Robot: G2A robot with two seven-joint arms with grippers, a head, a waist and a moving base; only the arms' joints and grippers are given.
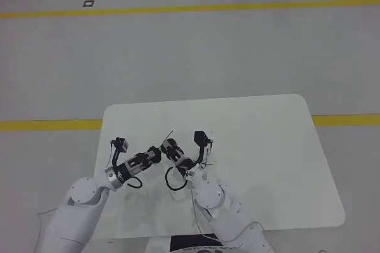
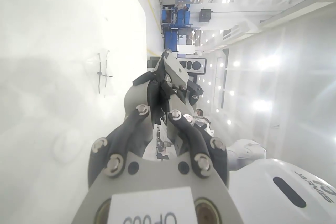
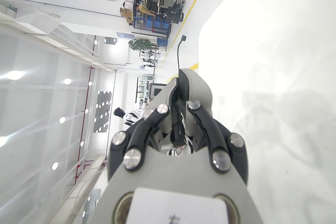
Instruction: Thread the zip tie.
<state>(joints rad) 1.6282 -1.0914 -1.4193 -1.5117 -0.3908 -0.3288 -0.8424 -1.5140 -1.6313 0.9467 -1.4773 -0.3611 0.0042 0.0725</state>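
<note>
Fingers (image 3: 199, 88) of the right gripper (image 3: 181, 78) are clamped on the zip tie (image 3: 178, 57), held above the counter (image 1: 272, 158). The left gripper (image 2: 168, 59) sits tip to tip with it, fingers pressed together (on what, cannot tell). Risk: the strip is thin black plastic, slightly bowed, with a small square head at its free end. It looks springy, so it may flex aside or slide in the black finger pads and miss the slot. Grippers this near could also knock.

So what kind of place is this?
Probably a big factory hall or robot workshop. The floor has painted yellow lines, blue racks full of gear stand at the back, and what looks like another robot stands farther off.
</note>
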